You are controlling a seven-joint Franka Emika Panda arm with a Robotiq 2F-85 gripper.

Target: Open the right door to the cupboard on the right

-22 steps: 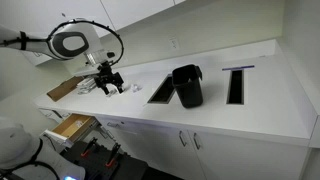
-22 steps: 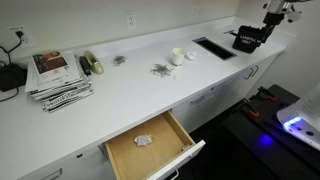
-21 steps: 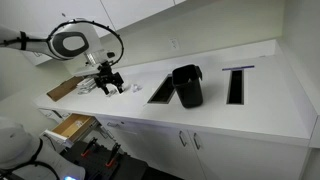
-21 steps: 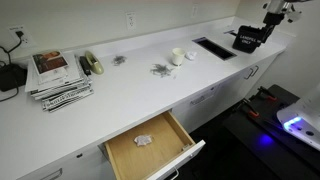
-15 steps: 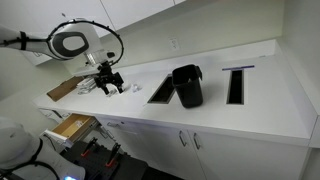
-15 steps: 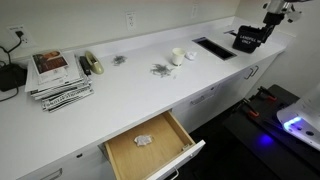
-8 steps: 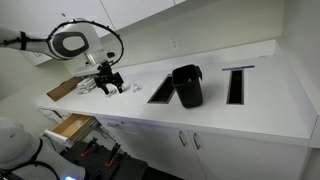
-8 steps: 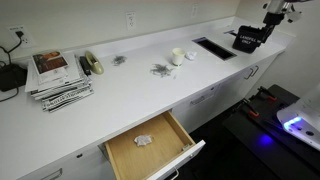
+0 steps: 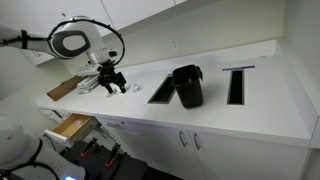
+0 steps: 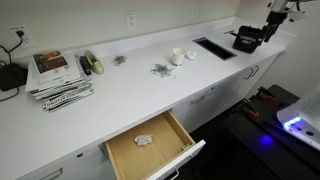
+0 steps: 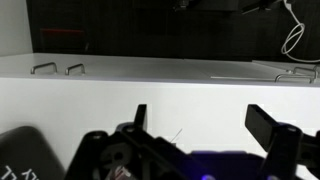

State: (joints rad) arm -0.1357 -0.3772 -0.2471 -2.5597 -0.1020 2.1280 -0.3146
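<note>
— Where's the tool [image 9: 109, 80] just now?

— Up in the air above counter [image 9: 260, 112] level, fingers [image 11: 266, 121] spread wide with nothing between them. The wrist view shows that best.

— And the right door [image 9: 218, 152]?

— Shut. It's down under the counter's front edge, the right-hand half of the white cupboard [image 9: 172, 143], roughly beneath the black bin [image 9: 187, 86]. Its handle [image 9: 196, 143] is a short silver bar standing upright, just beside its twin on the left door.

— So which way does the tool have to go?

— Down and out past the edge, I'd say. The door lies well below the tool, on the front face, so it can't be reached from above. The tool would need to drop in front of the cupboard and turn so its fingers close across that upright bar from the sides. In the wrist view the pair of handles sits off toward one corner, not between the fingers, so nothing is lined up yet. I can't tell there which handle is which.

— Anything different from a second and a half ago?

— Hardly. In both exterior views the arm has shifted a touch sideways, no more. The door, the bin and the open drawer [image 9: 70, 127] lie just as they did.
</note>
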